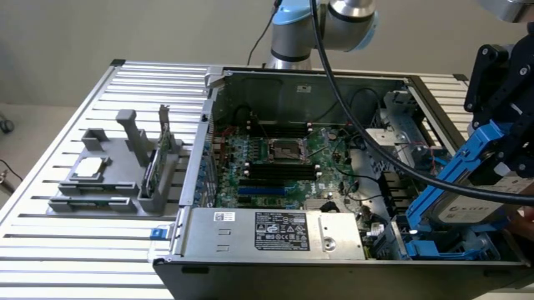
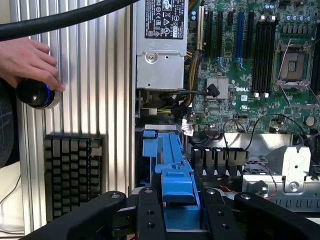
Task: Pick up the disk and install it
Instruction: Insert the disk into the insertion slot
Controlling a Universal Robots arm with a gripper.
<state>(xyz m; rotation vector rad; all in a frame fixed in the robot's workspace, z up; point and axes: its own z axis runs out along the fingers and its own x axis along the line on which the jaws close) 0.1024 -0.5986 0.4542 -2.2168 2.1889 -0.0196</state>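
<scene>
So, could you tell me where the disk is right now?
At the exterior view's right, the disk is held tilted in the gripper, above the blue drive bay.

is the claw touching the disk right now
Touching. In the wrist view the claw grips both sides of the disk by its blue carrier, no gap showing.

the arm reaches from the far side over to the exterior view's right, where its gripper hangs straight down, black fingers clamped on the disk.
</scene>
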